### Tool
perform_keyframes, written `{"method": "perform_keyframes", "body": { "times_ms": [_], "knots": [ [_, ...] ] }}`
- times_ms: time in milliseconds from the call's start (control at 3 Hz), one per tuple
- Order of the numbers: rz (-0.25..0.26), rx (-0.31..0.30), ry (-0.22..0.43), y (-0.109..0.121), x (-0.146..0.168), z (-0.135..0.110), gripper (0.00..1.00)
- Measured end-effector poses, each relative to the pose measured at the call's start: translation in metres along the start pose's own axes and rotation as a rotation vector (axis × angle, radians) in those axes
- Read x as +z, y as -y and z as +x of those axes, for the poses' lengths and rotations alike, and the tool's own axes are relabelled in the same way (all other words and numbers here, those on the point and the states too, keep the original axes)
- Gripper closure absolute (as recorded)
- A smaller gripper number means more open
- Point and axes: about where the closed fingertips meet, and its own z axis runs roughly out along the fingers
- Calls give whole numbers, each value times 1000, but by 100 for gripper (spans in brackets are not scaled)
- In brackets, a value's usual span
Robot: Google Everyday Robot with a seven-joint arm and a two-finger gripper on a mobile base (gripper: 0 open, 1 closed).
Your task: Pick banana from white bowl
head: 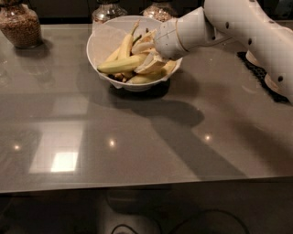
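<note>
The white bowl (103, 43) stands at the back middle of the grey table and holds several bananas. The long greenish-yellow banana (120, 64) lies across the top of the pile, its left tip over the bowl's left side. My gripper (146, 55) reaches into the bowl from the right on the white arm (238, 27). Its pale fingers (142, 45) sit above and below the banana's right end and are closing on it. The other bananas (137, 78) lie under and behind it, partly hidden by the gripper.
A glass jar of brown grains (20, 25) stands at the back left. Two more jars (107, 9) stand behind the bowl. A dark mat (263, 77) with a white object lies at the right edge. The table's front edge (137, 186) runs across the bottom.
</note>
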Motion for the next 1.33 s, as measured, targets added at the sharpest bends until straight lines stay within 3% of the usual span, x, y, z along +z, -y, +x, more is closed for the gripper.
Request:
{"method": "perform_keyframes", "body": {
  "times_ms": [333, 667, 1333],
  "knots": [
    [-2, 1, 0, -1, -1, 0, 92],
    [-6, -1, -3, -2, -6, 0, 100],
    [-10, -39, -35, -2, -31, -3, 100]
  ]
}}
